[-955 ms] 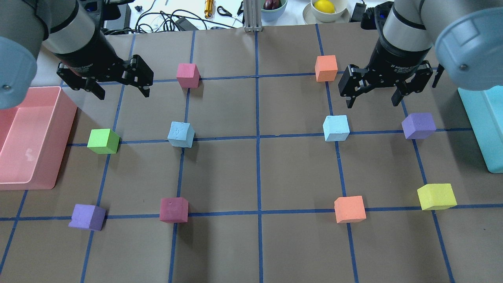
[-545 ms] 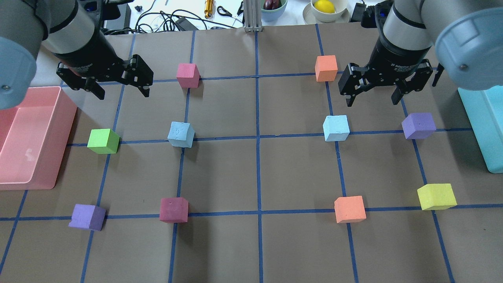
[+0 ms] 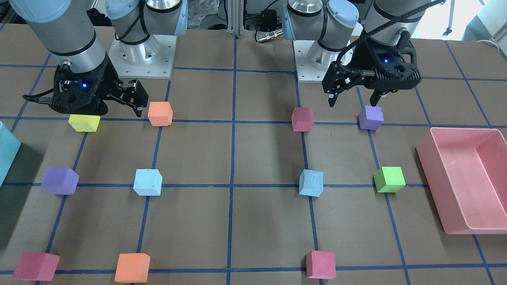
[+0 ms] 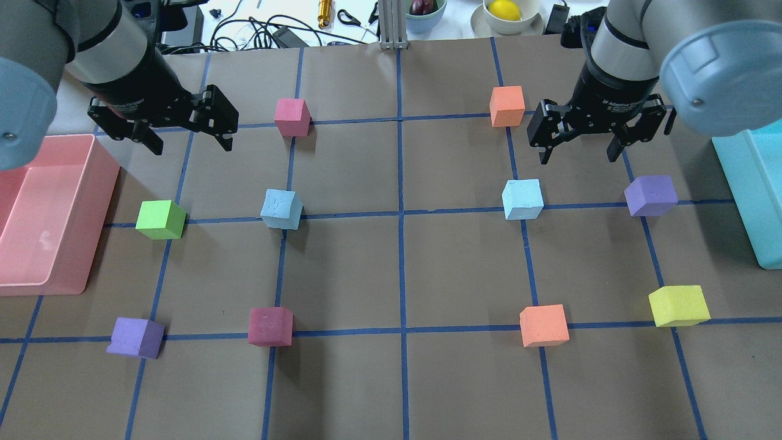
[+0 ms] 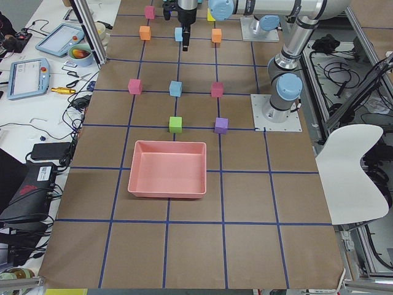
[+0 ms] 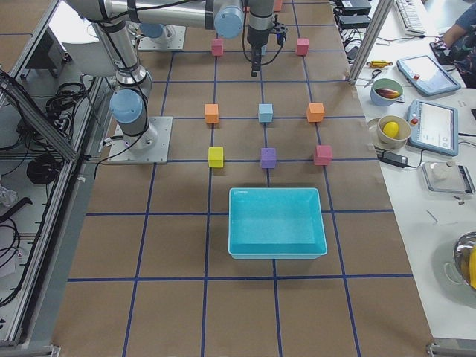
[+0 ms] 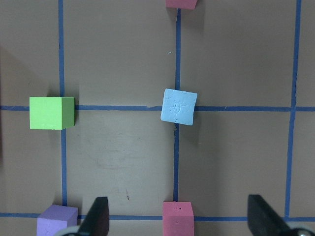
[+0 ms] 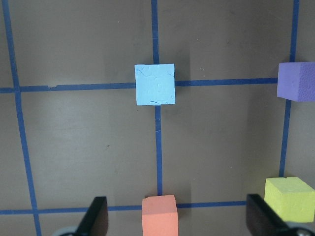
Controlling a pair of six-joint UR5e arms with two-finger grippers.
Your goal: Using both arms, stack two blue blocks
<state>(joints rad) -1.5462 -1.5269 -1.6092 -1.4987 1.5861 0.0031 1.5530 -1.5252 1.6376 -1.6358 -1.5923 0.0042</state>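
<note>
Midway across the desk, the left blue block and the right blue block sit well apart, unstacked.
Each rests on a tape crossing, one toward the left edge, one toward the right; higher up, the left gripper and right gripper hang with jaws spread wide, holding nothing.

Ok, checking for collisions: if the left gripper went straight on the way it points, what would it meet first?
Probably the table between the left blue block and the maroon block: the wrist view shows it below, between the fingers of the left gripper, though depth is unclear.
</note>
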